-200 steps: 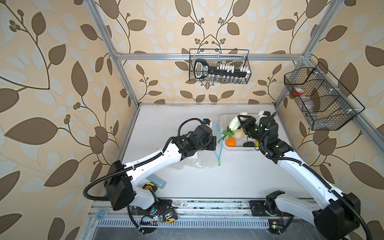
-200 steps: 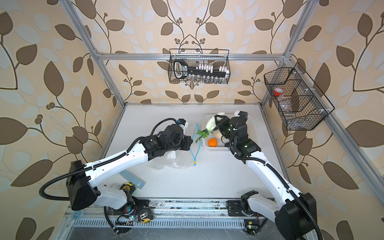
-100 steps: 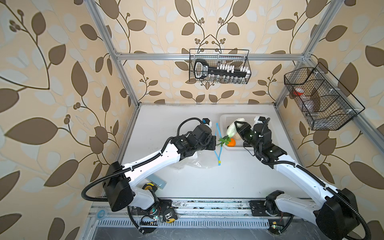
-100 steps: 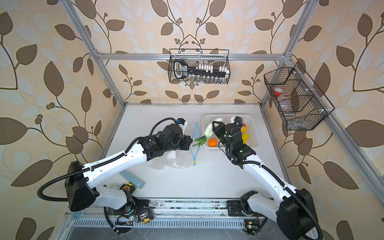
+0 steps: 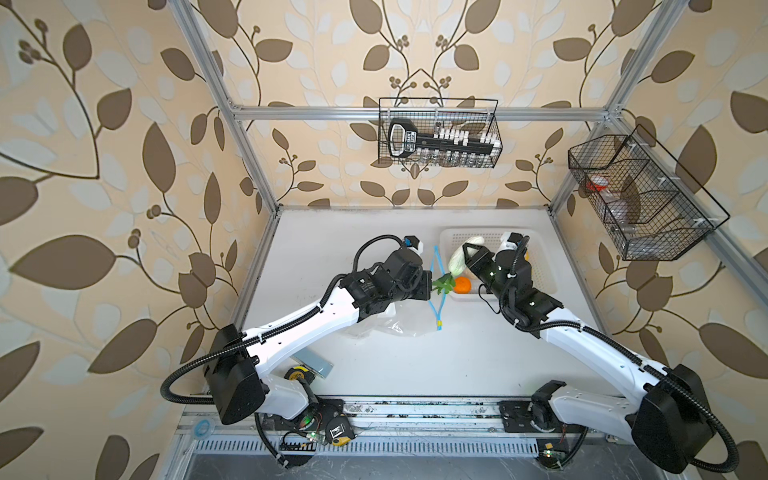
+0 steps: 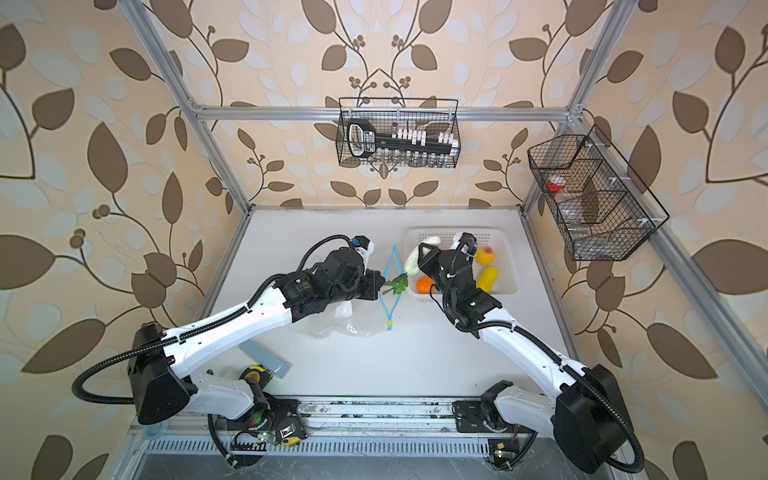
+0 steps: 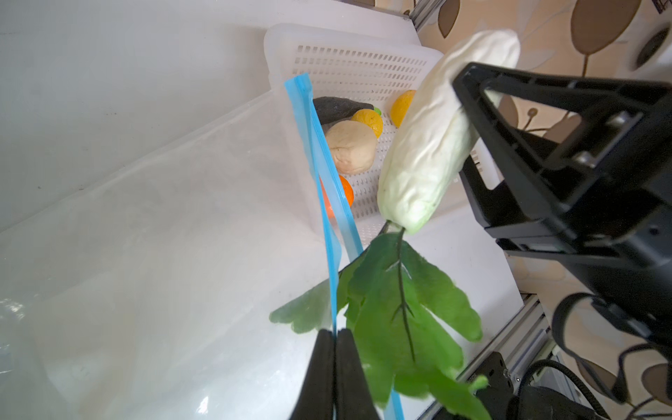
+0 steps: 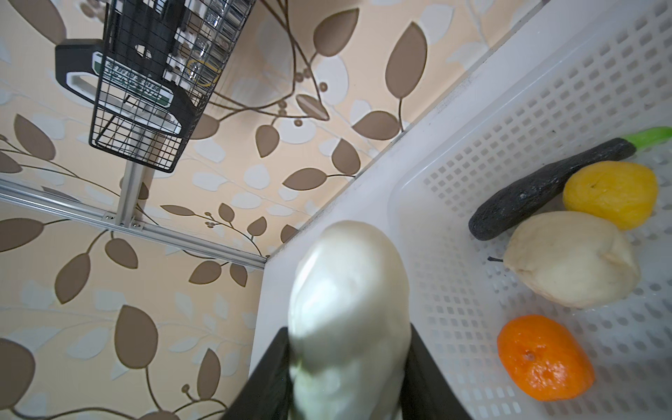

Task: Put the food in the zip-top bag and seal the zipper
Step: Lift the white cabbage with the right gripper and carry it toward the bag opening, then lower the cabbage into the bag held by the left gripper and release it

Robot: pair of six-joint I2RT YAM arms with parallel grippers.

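Found left claw (image 7: 335, 342) pinched tight on one lip of the zipper (image 7: 316, 145), raised off the table (image 5: 374, 241). Judged this a hold meant to keep the mouth of the bag (image 7: 163, 236) gaping toward the basket (image 7: 356, 65). Noted the bag's body slumped on the table under that arm.

Found right claw (image 8: 349, 349) part-closed around the vegetable (image 7: 432, 138), gripping across its pale body. Saw it carried in the air between basket and bag mouth. Logged the long axis slanting down toward the opening, leaves (image 7: 400, 298) leading, blunt white end trailing up and back over the basket. Saw leaf tips across the zipper line, pale body not yet.

Counted orange (image 8: 542, 356) and other food lying in the basket. Judged leaf-first entry apt to snag on the held lip.
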